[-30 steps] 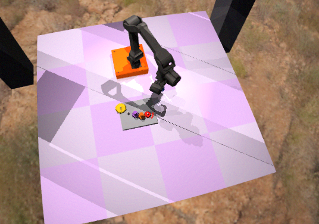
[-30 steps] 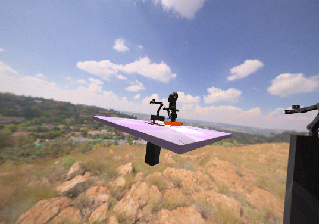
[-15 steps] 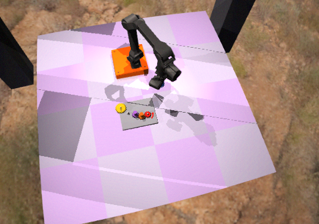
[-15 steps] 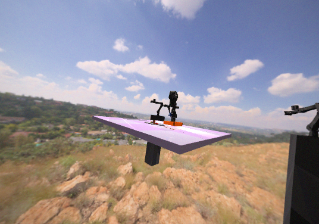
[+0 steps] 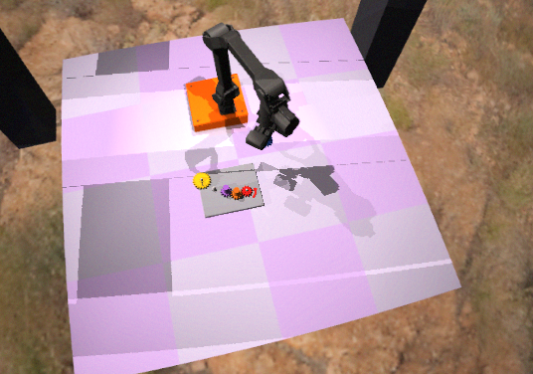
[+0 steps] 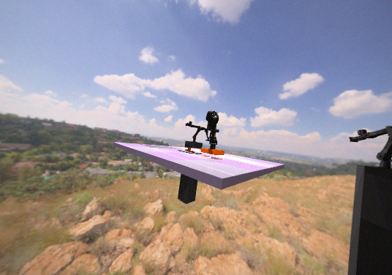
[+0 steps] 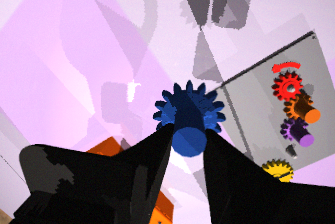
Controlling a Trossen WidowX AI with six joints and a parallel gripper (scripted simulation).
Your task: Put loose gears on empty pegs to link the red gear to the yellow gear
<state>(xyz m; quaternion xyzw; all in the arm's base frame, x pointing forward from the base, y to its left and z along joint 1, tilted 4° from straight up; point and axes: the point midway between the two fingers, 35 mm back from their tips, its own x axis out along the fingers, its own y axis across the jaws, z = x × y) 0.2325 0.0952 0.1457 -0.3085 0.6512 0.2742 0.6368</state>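
My gripper [image 5: 265, 144] [image 7: 188, 132] is shut on the blue gear's upright handle. The blue gear [image 5: 269, 142] [image 7: 189, 92] is held in the air, off the board's side nearest the arm base. On the grey board [image 5: 217, 209] [image 7: 254, 112], the red gear [image 5: 247, 193] [image 7: 283, 91] is beside the orange gear [image 5: 237, 194] [image 7: 312, 114], and the purple gear [image 5: 226, 191] [image 7: 305, 139] follows. A bare peg [image 5: 214, 189] [image 7: 291, 151] stands between purple and the yellow gear [image 5: 202, 180] [image 7: 276, 170]. The views are too small to confirm tooth contact or flat seating.
The orange arm base [image 5: 202, 109] [image 6: 212, 151] [image 7: 108, 145] stands behind the board. The red arrow [image 5: 255, 192] [image 7: 286, 66] lies beside the red gear. Handles stick up from the orange and purple gears. Strong shadows cross the table [image 5: 217, 279]. Another arm [image 6: 386, 140] stands on a dark pillar, away from the table.
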